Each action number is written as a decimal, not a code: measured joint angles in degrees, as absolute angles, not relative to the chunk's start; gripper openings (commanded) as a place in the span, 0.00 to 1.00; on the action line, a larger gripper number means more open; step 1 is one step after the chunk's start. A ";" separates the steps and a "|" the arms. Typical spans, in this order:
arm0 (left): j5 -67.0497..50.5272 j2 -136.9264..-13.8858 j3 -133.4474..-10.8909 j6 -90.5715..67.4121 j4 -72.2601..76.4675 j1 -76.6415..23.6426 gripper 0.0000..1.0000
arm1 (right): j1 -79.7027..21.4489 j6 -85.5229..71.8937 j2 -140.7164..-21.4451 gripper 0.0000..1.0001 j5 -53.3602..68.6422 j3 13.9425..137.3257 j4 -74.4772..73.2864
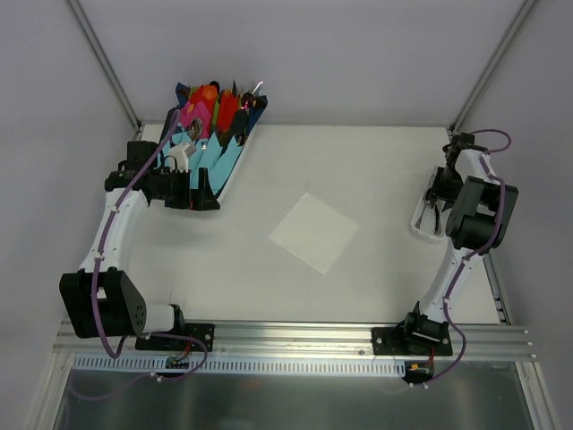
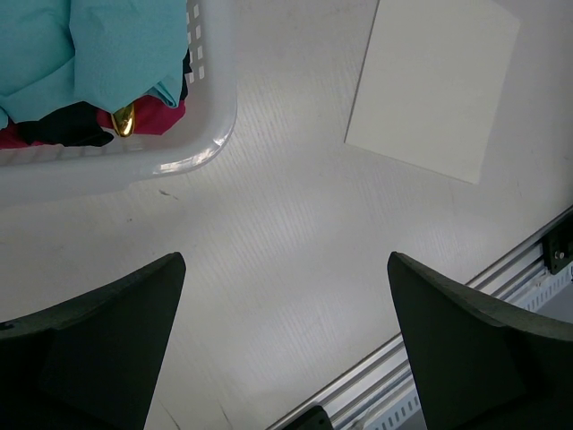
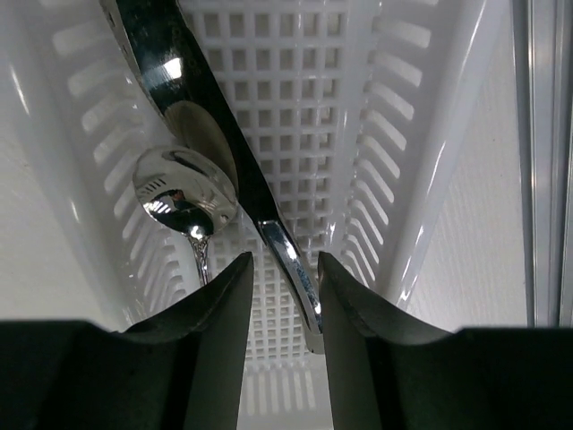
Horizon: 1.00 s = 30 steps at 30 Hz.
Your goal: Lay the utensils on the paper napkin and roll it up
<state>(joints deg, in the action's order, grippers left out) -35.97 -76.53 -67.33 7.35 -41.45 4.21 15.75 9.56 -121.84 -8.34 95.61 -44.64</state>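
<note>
1. Black fingers (image 3: 206,331) of the right gripper (image 3: 285,269) are standing narrowly apart, straddling the lower end of a long shiny metal utensil (image 3: 210,134). It is leaning against one inner face, and I cannot tell whether it is actually being clamped.
2. Just beside it, a shiny metal spoon (image 3: 183,193) is lying bowl-up, its stem running down behind one finger.
3. Both utensils are resting in a white slotted plastic tray (image 3: 403,134) near the table's right edge.
4. Seen from above, the right arm is rising from its base and folding back at the elbow. Its wrist is pointing down over the tray, hiding part of the tray.
5. Fingers (image 2: 89,349) of the left gripper (image 2: 286,345) are standing wide apart, gripping nothing and hovering over the bare white table (image 2: 269,269). The left arm is stretching along the left side.
6. A thin plain white square paper napkin (image 1: 313,233) is lying flat mid-table, well apart from both grippers. In the left wrist view its top edge is being cut off by the frame.
7. A white plastic basket (image 2: 192,148) is sitting near the left gripper, holding light-blue, pink and red bundles (image 1: 215,134). A small gold piece among them is too small to identify.
</note>
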 measured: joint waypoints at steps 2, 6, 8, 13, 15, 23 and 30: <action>-35.97 -76.53 -67.33 7.51 -41.45 4.21 0.99 | 15.77 9.74 -123.00 0.39 -8.36 97.36 -45.25; -35.90 -76.53 -67.33 7.64 -41.45 4.21 0.99 | 15.77 10.04 -125.08 0.37 -8.36 100.47 -45.78; -35.86 -76.53 -67.31 7.75 -41.45 4.21 0.99 | 15.77 10.20 -125.34 0.36 -8.36 100.57 -46.00; -35.88 -76.62 -67.29 7.73 -41.45 4.21 0.99 | 15.77 10.63 -125.40 0.35 -8.38 100.12 -46.92; -35.92 -76.77 -67.29 7.70 -41.45 4.21 0.99 | 15.77 10.83 -125.40 0.33 -8.40 99.48 -46.98; -35.99 -77.67 -67.29 7.53 -41.45 4.21 0.99 | 15.73 11.25 -125.43 0.23 -9.69 99.29 -47.46; -36.03 -77.67 -67.29 7.44 -41.47 4.21 0.99 | 15.73 11.68 -125.43 0.00 -9.65 99.29 -47.86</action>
<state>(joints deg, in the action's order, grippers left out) -36.03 -77.67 -67.29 7.44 -41.47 4.21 15.73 11.68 -125.43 -9.65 99.29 -47.86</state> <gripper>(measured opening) 0.987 0.034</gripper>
